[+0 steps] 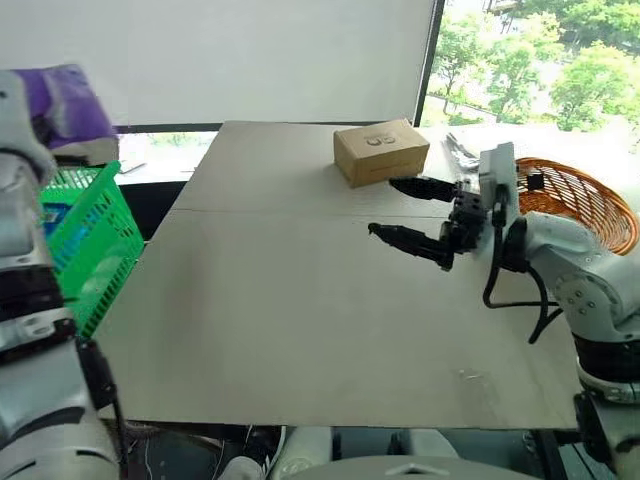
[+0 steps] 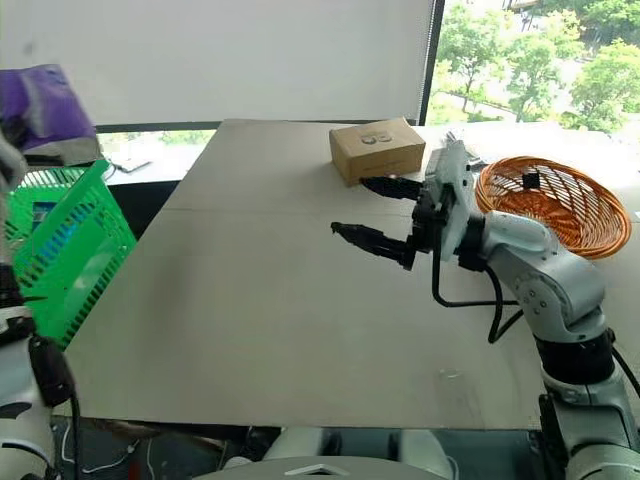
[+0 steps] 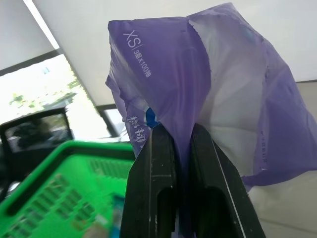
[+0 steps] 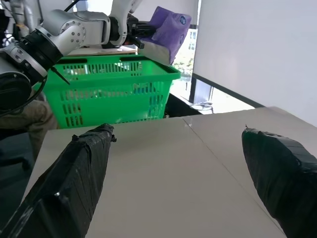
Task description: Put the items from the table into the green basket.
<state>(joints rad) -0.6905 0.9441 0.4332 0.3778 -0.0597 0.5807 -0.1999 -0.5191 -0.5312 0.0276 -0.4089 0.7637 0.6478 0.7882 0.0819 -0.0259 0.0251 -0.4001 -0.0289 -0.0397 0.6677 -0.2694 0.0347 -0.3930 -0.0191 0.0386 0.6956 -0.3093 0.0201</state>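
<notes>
Right arm pose: I see my right arm bent in from the right over the table [image 1: 300, 320], its gripper pointing roughly level and across toward the left.
Right gripper [image 2: 372, 212]: jaws wide apart, nothing between them; bare tabletop lies below the gap.
Right fingers [image 4: 74, 178]: two black tapered fingers, well apart, both clear of the table surface.
Cardboard box [image 1: 381, 150]: just beyond the far finger of my right gripper, resting flat on the table; I cannot tell whether finger and box touch.
Orange wicker bowl [image 2: 560, 200]: behind the right wrist, at the table's right edge, with a small dark object inside it.
Left arm pose: in the right wrist view my left arm reaches out level above the green basket [image 4: 116, 91], off the table's left edge.
Left gripper [image 3: 182, 148]: jaws pressed together, clamped on the purple-and-white tissue pack [image 3: 208, 84].
Tissue pack, position: pinched by one edge between the left jaws, held in the air above the basket's rim, well apart from the right jaws.
Tissue pack, axis: its long axis runs across the fingers; the pack spreads out to both sides of the fingertips.
Basket, relative to left jaws: below them, open top upward, some items lying in its bottom, too blurred for me to name.
</notes>
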